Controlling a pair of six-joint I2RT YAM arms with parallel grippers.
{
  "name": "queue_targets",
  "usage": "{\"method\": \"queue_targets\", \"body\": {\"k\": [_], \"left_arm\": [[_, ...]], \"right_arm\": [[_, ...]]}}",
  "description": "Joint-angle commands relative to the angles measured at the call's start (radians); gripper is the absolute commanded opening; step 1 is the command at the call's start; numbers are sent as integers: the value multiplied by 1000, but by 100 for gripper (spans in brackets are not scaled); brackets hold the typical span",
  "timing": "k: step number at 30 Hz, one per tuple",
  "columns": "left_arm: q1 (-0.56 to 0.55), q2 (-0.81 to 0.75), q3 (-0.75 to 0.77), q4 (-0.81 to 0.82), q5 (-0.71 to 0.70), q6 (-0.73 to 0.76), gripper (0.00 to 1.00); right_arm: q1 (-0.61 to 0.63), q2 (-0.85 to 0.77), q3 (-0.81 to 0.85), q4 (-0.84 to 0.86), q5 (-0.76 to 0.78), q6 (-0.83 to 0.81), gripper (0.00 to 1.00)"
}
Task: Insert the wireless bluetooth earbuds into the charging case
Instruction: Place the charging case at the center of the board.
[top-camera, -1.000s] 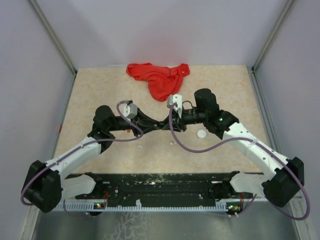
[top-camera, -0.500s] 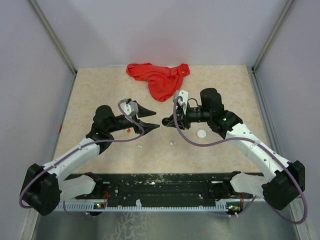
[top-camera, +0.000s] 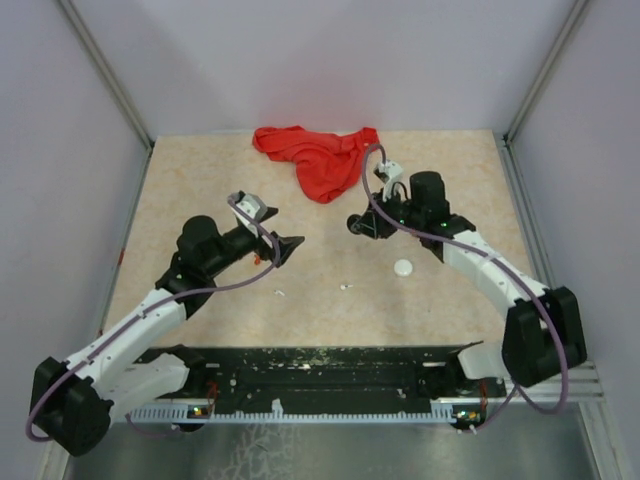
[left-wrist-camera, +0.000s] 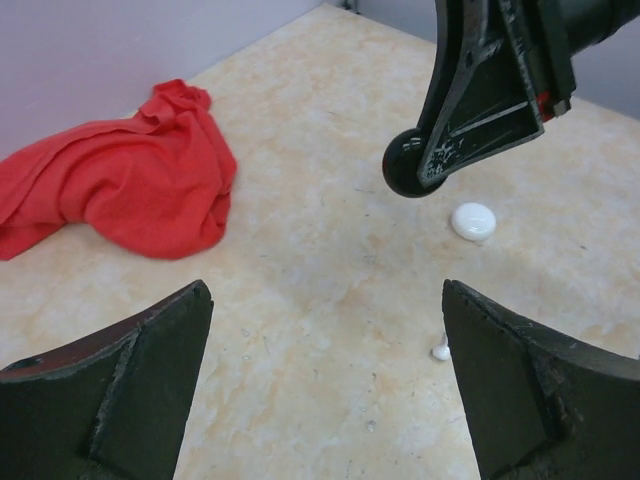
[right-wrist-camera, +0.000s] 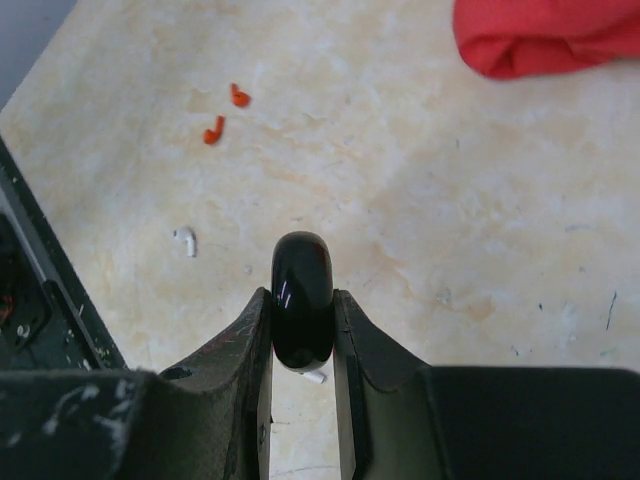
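Your right gripper (right-wrist-camera: 301, 300) pinches the black charging case (right-wrist-camera: 302, 265) edge-on, its jaws nearly closed against the glossy shell. It appears to hold the case clear of the table (right-wrist-camera: 450, 250). Your left gripper (left-wrist-camera: 325, 300) faces it across the middle of the table, spread to its widest and holding nothing.

Two red earbuds (right-wrist-camera: 214, 130) lie close together on the left arm's side. A white earbud (right-wrist-camera: 186, 240) rests nearer the front rail, and a second white earbud (right-wrist-camera: 313, 377) peeks out below the held case. No black earbud shows in any view. The white case (left-wrist-camera: 473, 221) sits on the table near the right arm, and the red cloth (top-camera: 315, 165) is bunched at the far edge.

The held case looks shut, so it likely has to be opened first. Grip firmly with the right gripper, since a round, slick shell in so narrow a pinch could twist out. Bring the left gripper to the lid edge slowly and squarely, and choose earbuds that match the case's colour.
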Motion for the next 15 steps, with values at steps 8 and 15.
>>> {"method": "queue_targets", "body": {"k": [8, 15], "left_arm": [[28, 67, 95, -171, -173, -106, 100], [53, 62, 103, -180, -105, -141, 100]], "right_arm": [[-78, 417, 86, 104, 96, 307, 6], [-112, 584, 166, 76, 94, 370, 10]]}}
